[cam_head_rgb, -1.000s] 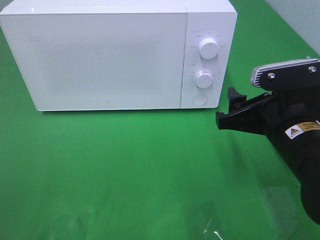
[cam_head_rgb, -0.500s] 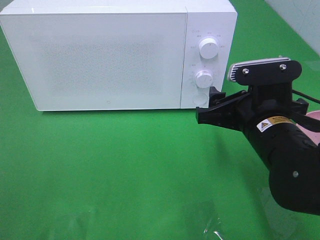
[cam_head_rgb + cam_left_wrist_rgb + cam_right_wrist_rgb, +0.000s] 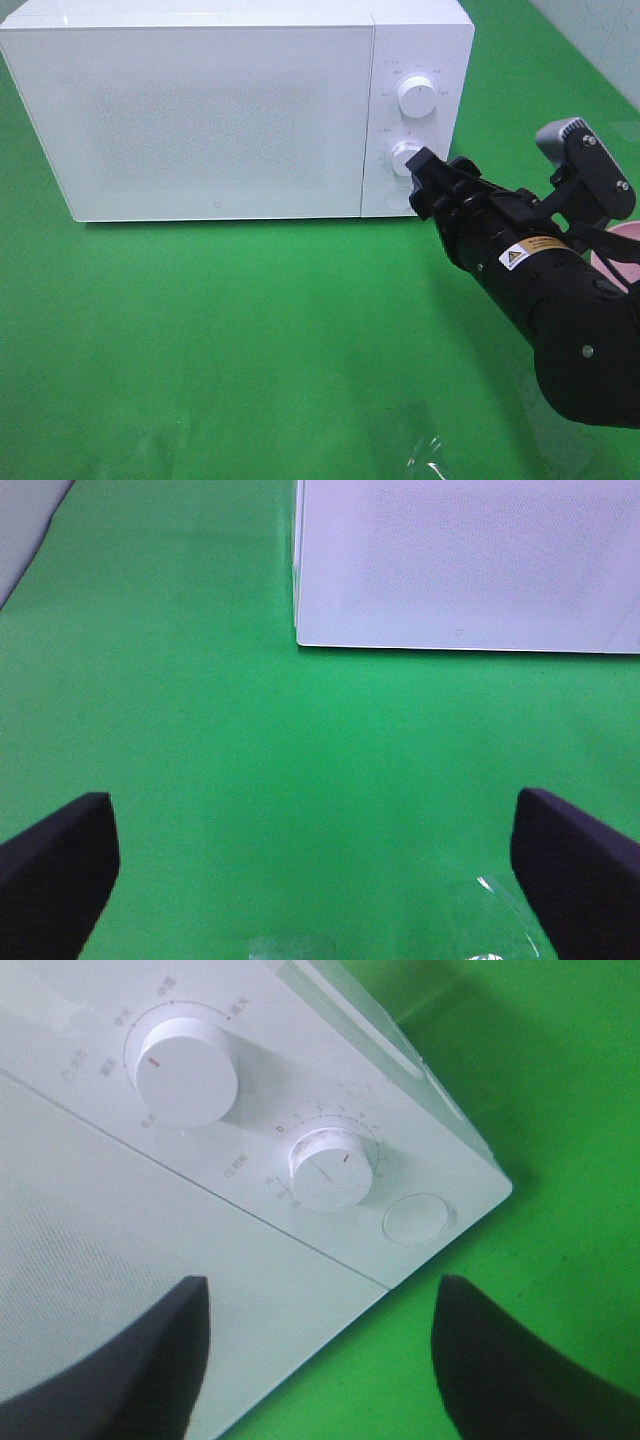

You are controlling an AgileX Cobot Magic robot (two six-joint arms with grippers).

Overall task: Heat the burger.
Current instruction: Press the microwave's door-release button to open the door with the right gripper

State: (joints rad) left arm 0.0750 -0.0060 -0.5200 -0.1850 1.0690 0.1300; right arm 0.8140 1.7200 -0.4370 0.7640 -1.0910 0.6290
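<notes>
Your right pincer (image 3: 418,182), open and empty, is hovering by the lower dial (image 3: 330,1168) of the microwave (image 3: 220,110); door closed, no burger showing, so you are probably just starting.

A robotics lab test set-up: a white microwave (image 3: 215,110) stands on a worktop (image 3: 200,330) draped in plain green cloth, with a black robot arm (image 3: 560,320) reaching over it.

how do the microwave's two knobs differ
The upper knob looks larger than the lower knob. The upper knob has word labels around it; the lower knob has a numbered scale. The right gripper is nearer the lower knob than the upper knob. Both are white, round, red-marked.
</notes>
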